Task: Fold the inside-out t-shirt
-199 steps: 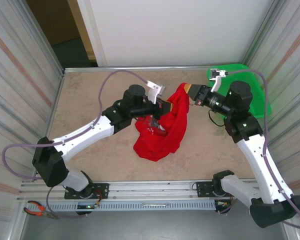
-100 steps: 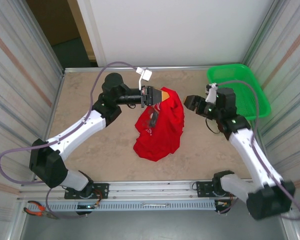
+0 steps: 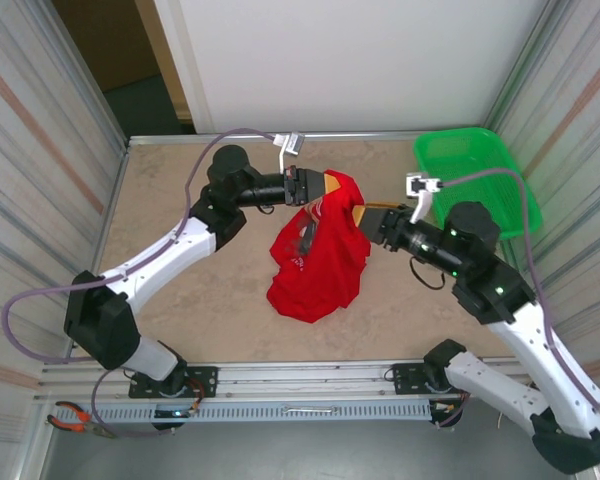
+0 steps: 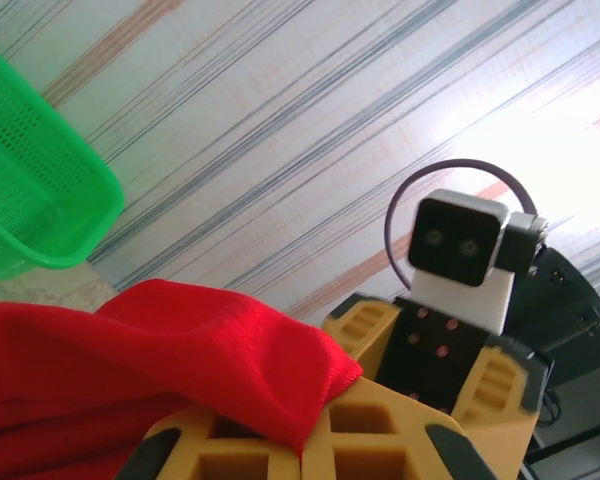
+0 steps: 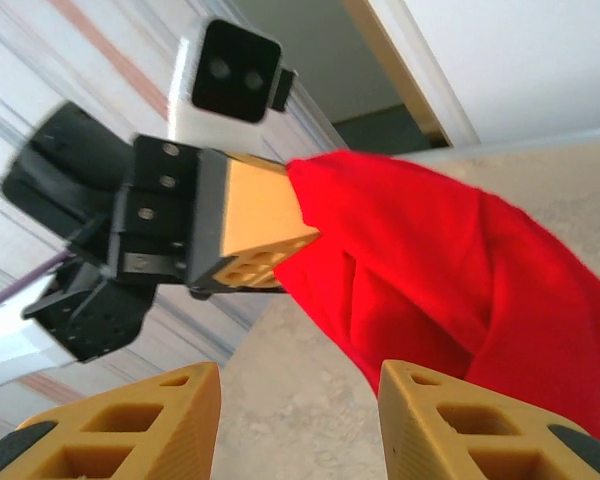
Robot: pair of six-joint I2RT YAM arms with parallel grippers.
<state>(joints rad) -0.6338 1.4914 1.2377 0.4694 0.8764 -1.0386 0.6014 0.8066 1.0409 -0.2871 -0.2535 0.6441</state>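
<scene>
- Under both arms, the beige stone-patterned tabletop [image 3: 210, 320] spreads between striped side walls, with a white panel behind its far edge.
- At its middle lies the inside-out t-shirt [image 3: 320, 270], bright red and bunched into a loose heap. A dark printed patch with white lettering shows on its left half. Its far corner is drawn up off the surface into a peak.
- At the far right corner sits a green plastic mesh basket [image 3: 480, 165], well apart from the cloth. The left wrist view catches its rim [image 4: 40, 200] beyond the red fabric [image 4: 130, 350].
- Over the shirt's far corner the left tool [image 3: 332, 186] is clenched on the t-shirt. Its yellow fingers [image 4: 380, 420] meet, with a fold of red cloth pinched between them. The right wrist view shows the same grip side-on [image 5: 302, 235], the cloth [image 5: 430, 270] hanging away from it.
- Just beside the shirt's right edge, the right tool [image 3: 364, 216] points toward the left one. Its jaws stand apart [image 5: 298, 385] with nothing between them; whether a fingertip brushes the cloth cannot be told.
</scene>
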